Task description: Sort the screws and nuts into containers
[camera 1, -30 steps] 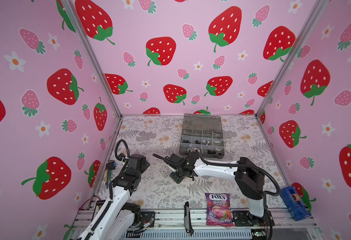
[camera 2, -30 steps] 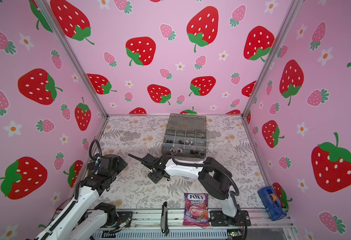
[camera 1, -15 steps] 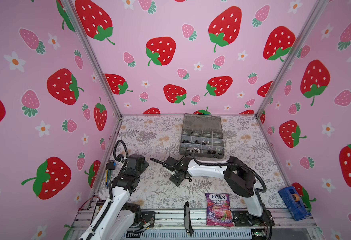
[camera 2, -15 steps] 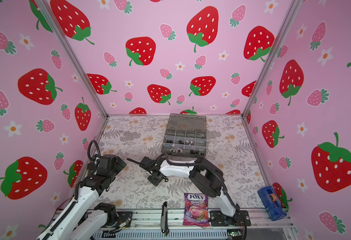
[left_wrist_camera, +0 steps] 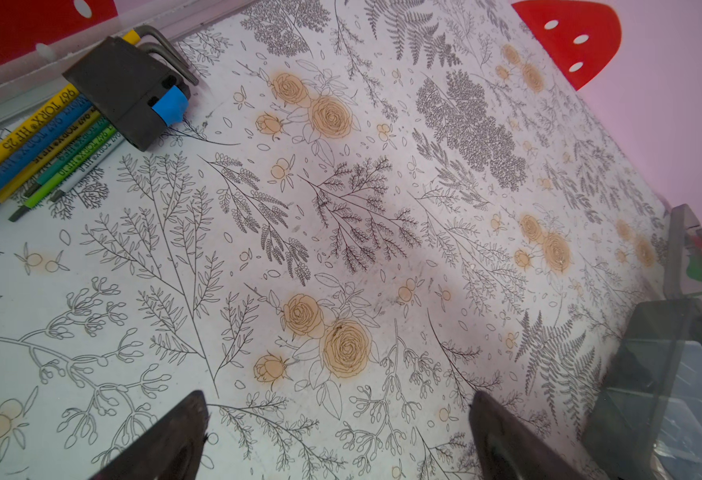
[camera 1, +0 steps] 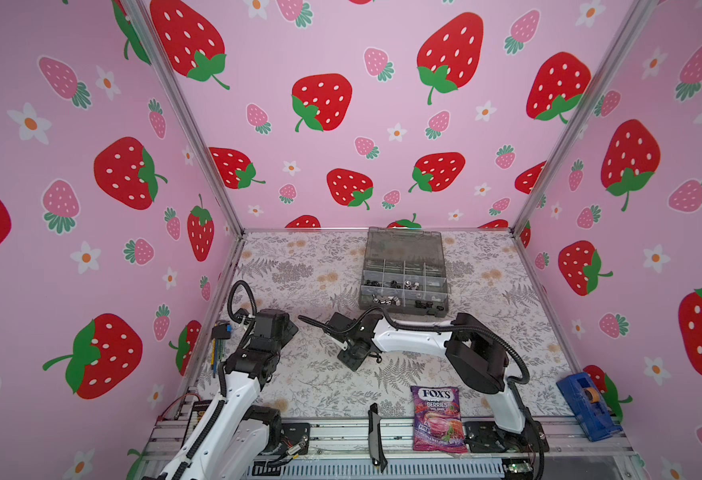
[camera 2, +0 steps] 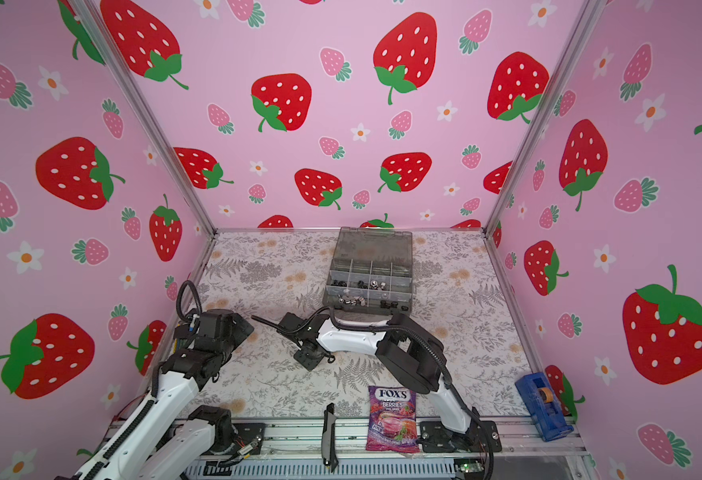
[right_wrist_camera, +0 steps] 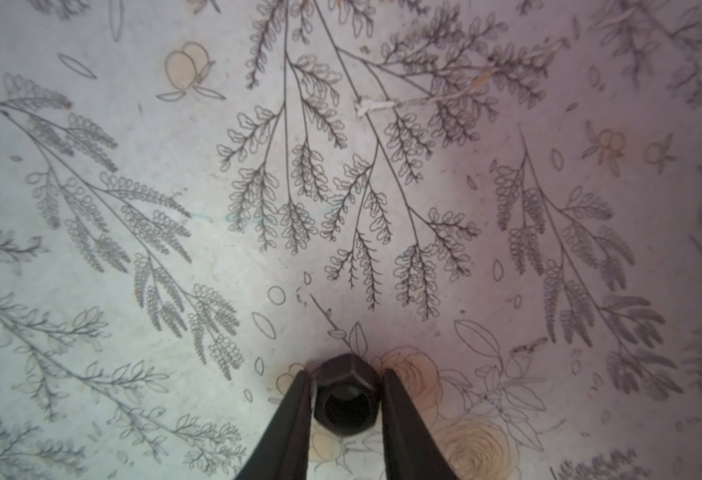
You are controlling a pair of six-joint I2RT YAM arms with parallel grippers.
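My right gripper is shut on a black hex nut, one finger on each side of it, low over the floral mat. In both top views that gripper points down at the mat's middle, in front of the grey organiser box. The box's lid is open, and black and silver nuts lie in its front compartments. At this size I cannot pick out any screws. My left gripper stands open over bare mat, with the box's corner beside it.
A set of Torx keys lies by the left wall. Along the front rail are a black knife, a purple candy bag and a blue box. A scrap of string lies on the mat.
The right arm has come down slightly, its elbow folding in. Its jaws have closed onto the nut. The left arm has barely moved.
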